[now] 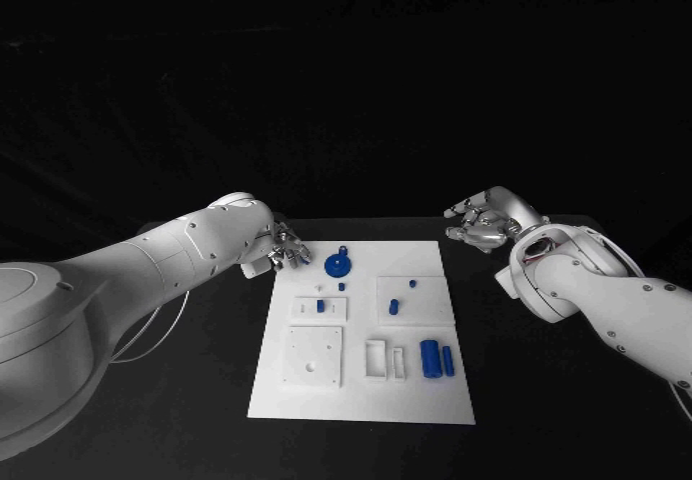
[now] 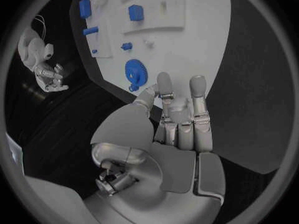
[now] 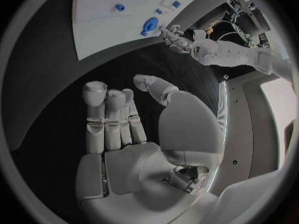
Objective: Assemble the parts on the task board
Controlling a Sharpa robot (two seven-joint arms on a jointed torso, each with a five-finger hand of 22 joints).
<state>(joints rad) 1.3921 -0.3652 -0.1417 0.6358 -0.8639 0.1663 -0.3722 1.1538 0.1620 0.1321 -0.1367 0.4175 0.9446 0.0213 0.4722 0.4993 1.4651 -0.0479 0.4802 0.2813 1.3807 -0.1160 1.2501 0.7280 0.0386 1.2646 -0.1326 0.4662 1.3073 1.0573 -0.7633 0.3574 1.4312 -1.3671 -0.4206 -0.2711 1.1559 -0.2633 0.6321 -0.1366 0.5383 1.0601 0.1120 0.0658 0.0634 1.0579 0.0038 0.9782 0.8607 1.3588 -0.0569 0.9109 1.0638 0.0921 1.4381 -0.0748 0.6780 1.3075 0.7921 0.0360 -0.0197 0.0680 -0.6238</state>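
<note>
The white task board [image 1: 361, 395] lies in the middle of the black bench [image 1: 173, 400], with a blue gear-shaped part [image 1: 336, 265] near its far left corner and two upright blue cylinders [image 1: 437, 358] toward its near right. The left robot hand [image 1: 286, 252] is down at the board's far left corner, beside the gear, fingers closed, most likely on a small part. The right robot hand [image 1: 488, 222] hangs beyond the far right corner, well apart from the board, released and empty.
</note>
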